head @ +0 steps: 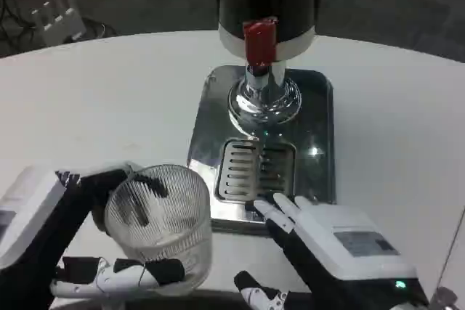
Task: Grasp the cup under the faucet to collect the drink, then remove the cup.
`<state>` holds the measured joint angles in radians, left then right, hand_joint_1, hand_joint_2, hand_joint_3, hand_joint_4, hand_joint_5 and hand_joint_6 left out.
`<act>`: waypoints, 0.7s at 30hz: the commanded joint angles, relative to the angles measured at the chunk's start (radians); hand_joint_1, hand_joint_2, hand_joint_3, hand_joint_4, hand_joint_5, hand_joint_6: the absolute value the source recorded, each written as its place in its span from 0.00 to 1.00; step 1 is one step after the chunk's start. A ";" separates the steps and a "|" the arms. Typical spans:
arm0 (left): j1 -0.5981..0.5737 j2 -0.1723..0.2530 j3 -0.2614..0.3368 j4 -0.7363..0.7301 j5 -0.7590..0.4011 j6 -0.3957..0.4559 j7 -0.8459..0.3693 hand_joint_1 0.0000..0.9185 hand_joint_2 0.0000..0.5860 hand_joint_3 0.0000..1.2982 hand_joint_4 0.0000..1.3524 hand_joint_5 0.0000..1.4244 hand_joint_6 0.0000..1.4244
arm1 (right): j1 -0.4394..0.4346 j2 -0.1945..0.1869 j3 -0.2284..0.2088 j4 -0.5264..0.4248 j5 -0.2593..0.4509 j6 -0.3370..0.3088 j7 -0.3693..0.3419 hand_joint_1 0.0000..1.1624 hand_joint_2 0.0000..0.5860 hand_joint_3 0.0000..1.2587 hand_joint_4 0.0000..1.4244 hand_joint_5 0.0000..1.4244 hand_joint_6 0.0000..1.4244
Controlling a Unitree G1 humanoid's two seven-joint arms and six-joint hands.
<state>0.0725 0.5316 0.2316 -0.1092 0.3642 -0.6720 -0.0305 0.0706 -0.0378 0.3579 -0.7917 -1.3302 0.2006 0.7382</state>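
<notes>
A clear ribbed cup is held up near the table's front edge, left of the dispenser's base, gripped by the left hand, whose black-and-white fingers wrap across the cup's near side while others curl behind its far rim. The cup is off the drip grille, just beside the steel base's front-left corner, and well short of the spout. Whether it holds any drink cannot be told through the ribbed wall. The right hand hovers near the base's front edge, palm down, its white fingertips lying together, holding nothing; a thumb tip shows lower, near the picture's bottom. Behind the grille rises the dispenser, a dark body with a white band, a red tap lever and a chrome column planted on the mirrored base. A white router lies on the floor beyond the table's far-left edge.
</notes>
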 commanded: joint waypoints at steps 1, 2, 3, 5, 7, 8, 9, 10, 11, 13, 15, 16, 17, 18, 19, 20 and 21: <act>0.007 -0.007 0.010 -0.020 -0.004 0.000 0.011 0.40 0.45 0.73 0.72 0.68 0.66 | 0.002 0.003 -0.003 0.002 0.002 -0.003 0.011 0.28 0.75 0.06 0.00 0.00 0.00; 0.006 -0.007 0.010 -0.021 -0.004 0.000 0.011 0.40 0.45 0.73 0.72 0.68 0.66 | 0.002 0.003 -0.002 0.002 0.001 -0.004 0.010 0.28 0.75 0.06 0.00 0.00 0.00; 0.005 -0.006 0.010 -0.022 -0.005 0.001 0.011 0.40 0.45 0.73 0.72 0.68 0.66 | 0.002 0.003 -0.002 0.001 0.001 -0.004 0.011 0.28 0.75 0.06 0.00 0.00 0.00; 0.004 -0.006 0.011 -0.022 -0.007 0.001 0.010 0.40 0.45 0.73 0.72 0.68 0.67 | 0.003 0.004 -0.001 0.000 0.001 -0.004 0.012 0.28 0.75 0.06 0.00 0.00 0.00; 0.004 -0.005 0.011 -0.022 -0.007 0.001 0.010 0.40 0.45 0.73 0.72 0.68 0.67 | 0.005 0.005 -0.002 -0.002 0.001 -0.002 0.013 0.28 0.75 0.06 0.00 0.00 0.00; 0.004 -0.005 0.011 -0.022 -0.008 0.002 0.010 0.40 0.45 0.73 0.72 0.68 0.67 | 0.006 0.004 -0.003 -0.003 0.000 -0.002 0.014 0.28 0.75 0.06 0.00 0.00 0.00; 0.005 -0.004 0.011 -0.022 -0.008 0.002 0.009 0.40 0.45 0.73 0.72 0.68 0.67 | 0.007 0.004 -0.003 -0.005 -0.002 -0.002 0.014 0.28 0.75 0.06 0.00 0.00 0.00; 0.004 -0.004 0.011 -0.022 -0.008 0.002 0.009 0.40 0.45 0.73 0.72 0.68 0.67 | 0.008 0.004 -0.004 -0.006 -0.001 -0.001 0.014 0.28 0.75 0.06 0.00 0.00 0.00; 0.004 -0.004 0.011 -0.021 -0.009 0.002 0.009 0.40 0.45 0.73 0.72 0.68 0.67 | 0.009 0.005 -0.006 -0.008 -0.001 0.001 0.016 0.28 0.75 0.06 0.00 0.00 0.00; 0.002 -0.005 0.009 -0.020 -0.009 0.004 0.008 0.40 0.45 0.73 0.72 0.68 0.67 | 0.014 0.006 -0.012 -0.014 0.001 0.005 0.016 0.28 0.75 0.06 0.00 0.00 0.00; -0.004 -0.009 0.005 -0.017 -0.010 0.009 0.009 0.40 0.45 0.73 0.72 0.68 0.67 | 0.021 0.006 -0.017 -0.023 0.002 0.004 0.018 0.28 0.75 0.06 0.00 0.00 0.00; -0.007 -0.010 0.003 -0.016 -0.009 0.012 0.010 0.40 0.45 0.73 0.72 0.68 0.67 | 0.027 0.008 -0.020 -0.029 0.003 0.005 0.018 0.28 0.75 0.06 0.00 0.00 0.00; -0.011 -0.011 0.001 -0.015 -0.007 0.015 0.011 0.40 0.45 0.73 0.72 0.68 0.67 | 0.030 0.009 -0.023 -0.033 0.004 0.005 0.018 0.28 0.74 0.06 0.00 0.00 0.00; -0.018 -0.013 -0.003 -0.013 -0.005 0.020 0.011 0.40 0.45 0.73 0.72 0.68 0.67 | 0.035 0.010 -0.024 -0.039 0.002 0.004 0.015 0.29 0.74 0.06 0.00 0.00 0.00; -0.023 -0.015 -0.006 -0.011 -0.003 0.024 0.011 0.40 0.45 0.73 0.72 0.68 0.67 | 0.041 0.012 -0.027 -0.045 0.004 0.004 0.013 0.29 0.74 0.06 0.00 0.00 0.00; -0.028 -0.016 -0.009 -0.010 0.000 0.029 0.012 0.40 0.45 0.73 0.72 0.68 0.67 | 0.048 0.013 -0.028 -0.053 0.002 0.004 0.011 0.29 0.74 0.06 0.00 0.00 0.00; -0.034 -0.018 -0.012 -0.008 0.001 0.034 0.013 0.40 0.45 0.73 0.72 0.68 0.67 | 0.056 0.017 -0.032 -0.061 0.004 0.006 0.010 0.29 0.74 0.06 0.00 0.00 0.00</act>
<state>0.0571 0.5245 0.2222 -0.1103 0.3655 -0.6443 -0.0305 0.1049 -0.0340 0.3333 -0.8292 -1.3300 0.2043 0.7470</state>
